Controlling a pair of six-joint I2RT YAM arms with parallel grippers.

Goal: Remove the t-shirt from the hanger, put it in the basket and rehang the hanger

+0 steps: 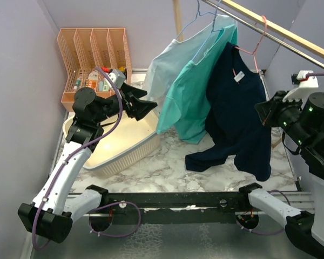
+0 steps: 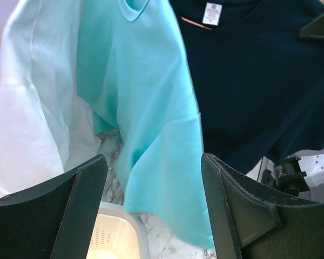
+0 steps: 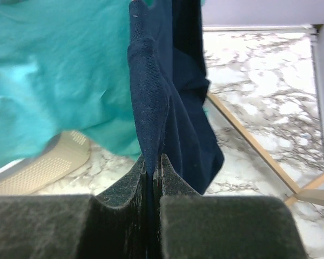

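The table (image 1: 167,170) has a white top with grey veins, like marble. On its left part stands an oval cream basket (image 1: 130,152) with ribbed plastic walls full of small holes.

Above this basket the left gripper (image 1: 144,108) hovers with its two dark, flat fingers (image 2: 92,181) spread wide. Nothing is between them. It points at the hanging clothes.

On the right, the right gripper (image 1: 263,112) is closed tight on the right edge of the navy t-shirt (image 1: 237,108). In the right wrist view a thin vertical fold of the dark, finely knitted cloth (image 3: 162,97) is pinched between the black padded fingers (image 3: 175,181), with no gap.

The navy t-shirt hangs on a thin pink hanger (image 1: 255,51), and a small white label (image 2: 211,13) shows inside its round collar. Its lower part hangs in soft folds above the table top.

Just to the left of it hangs a teal t-shirt (image 1: 190,100), smooth and a little creased, and then a pale, almost white shirt (image 1: 164,65). All hang from a round wooden rail (image 1: 283,33) that runs slanted across the far right.

In the far left corner stands a peach plastic file rack (image 1: 92,46) with upright lattice dividers.
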